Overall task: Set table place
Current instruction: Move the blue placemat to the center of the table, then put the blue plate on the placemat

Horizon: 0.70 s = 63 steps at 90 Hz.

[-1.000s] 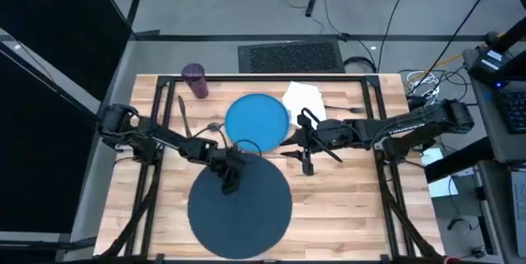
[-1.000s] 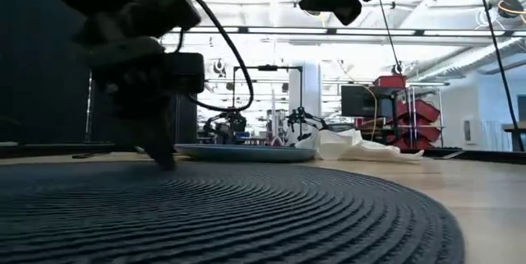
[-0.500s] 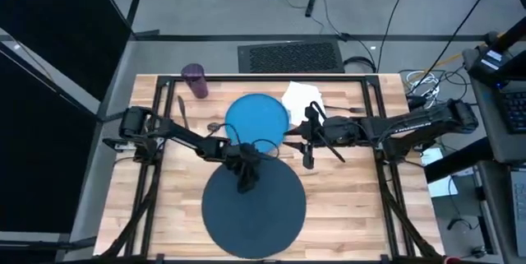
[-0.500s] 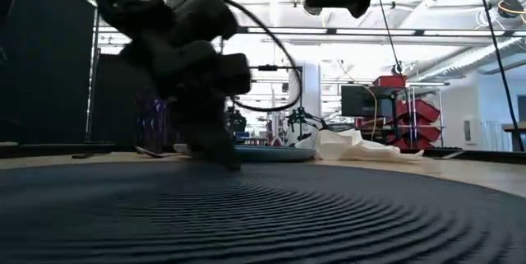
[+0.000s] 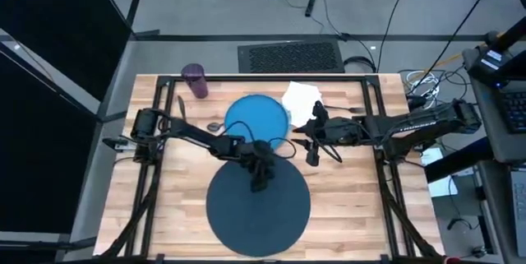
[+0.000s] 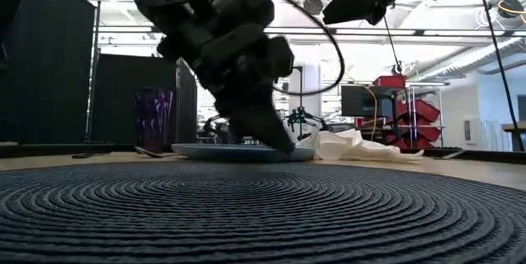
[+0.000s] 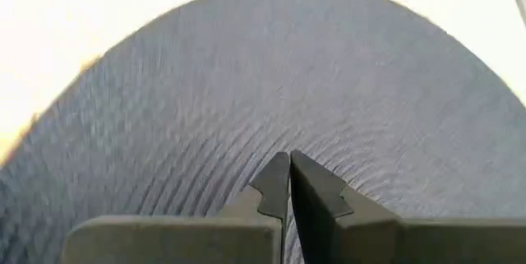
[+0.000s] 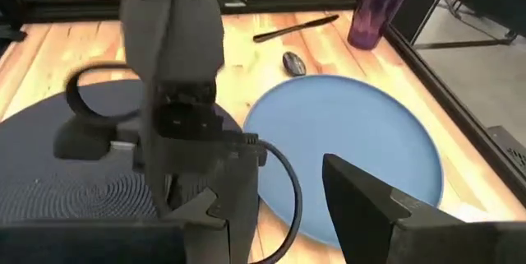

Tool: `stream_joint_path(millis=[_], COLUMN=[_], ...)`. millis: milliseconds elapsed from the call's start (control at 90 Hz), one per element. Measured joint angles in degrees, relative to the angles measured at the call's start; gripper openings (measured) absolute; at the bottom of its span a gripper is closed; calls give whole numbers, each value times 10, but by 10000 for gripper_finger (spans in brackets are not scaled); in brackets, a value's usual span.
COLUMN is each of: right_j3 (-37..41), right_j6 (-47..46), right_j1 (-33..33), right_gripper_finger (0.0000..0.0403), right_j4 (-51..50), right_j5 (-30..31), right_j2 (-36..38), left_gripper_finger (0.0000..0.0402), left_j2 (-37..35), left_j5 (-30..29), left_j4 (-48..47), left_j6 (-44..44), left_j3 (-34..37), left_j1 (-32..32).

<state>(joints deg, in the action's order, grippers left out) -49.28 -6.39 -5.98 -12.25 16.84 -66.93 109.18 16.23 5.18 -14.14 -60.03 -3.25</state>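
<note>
On the pale wood desk (image 5: 345,215) the dark round mat (image 5: 258,208) lies flat in the lower centre of the high view, and the left claw (image 5: 260,183) hovers above its upper part with both fingers closed against each other, tips together above the ribbed weave (the left wrist view shows them meeting in a thin line). The left arm stretches from the frame's left edge toward the centre, its long axis running left to right and sloping slightly down. Compared with a second ago, the mat and the left claw have slid to the right, so the mat now sits nearer the middle of the desk's near edge. Just above the mat lies the bright blue plate (image 5: 256,121), with the white napkin (image 5: 302,97) at its upper right and the purple cup (image 5: 195,81) well apart at upper left. A dark utensil (image 5: 182,115) lies to the plate's left, its long axis close to vertical in the frame. The right claw (image 5: 312,142) hangs above the desk just right of the plate, fingers spread, and has shifted little.
</note>
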Motion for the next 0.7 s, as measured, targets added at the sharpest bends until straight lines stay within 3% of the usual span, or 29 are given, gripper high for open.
stream_joint_path(millis=[233, 389, 522, 611, 700], right_j3=[0, 0, 0, 0, 0], right_j6=[0, -10, -15, -15, -16], right_j1=[0, 0, 0, 0, 0], right_gripper_finger=[123, 123, 123, 123, 123], right_j4=[-1, -1, -1, -2, -5], right_j5=[0, 0, -2, -2, -2], right_j2=[0, 0, 0, 0, 0], left_gripper_finger=[0, 0, 0, 0, 0], left_j2=[-80, -129, -148, -147, -147], left_j5=[-71, -168, -285, -346, -356], left_j4=[-66, -195, -308, -395, -455], left_j6=[16, 44, 54, 9, -52], left_j3=[-1, -1, -1, -1, 2], left_j1=[1, 13, 18, 25, 43])
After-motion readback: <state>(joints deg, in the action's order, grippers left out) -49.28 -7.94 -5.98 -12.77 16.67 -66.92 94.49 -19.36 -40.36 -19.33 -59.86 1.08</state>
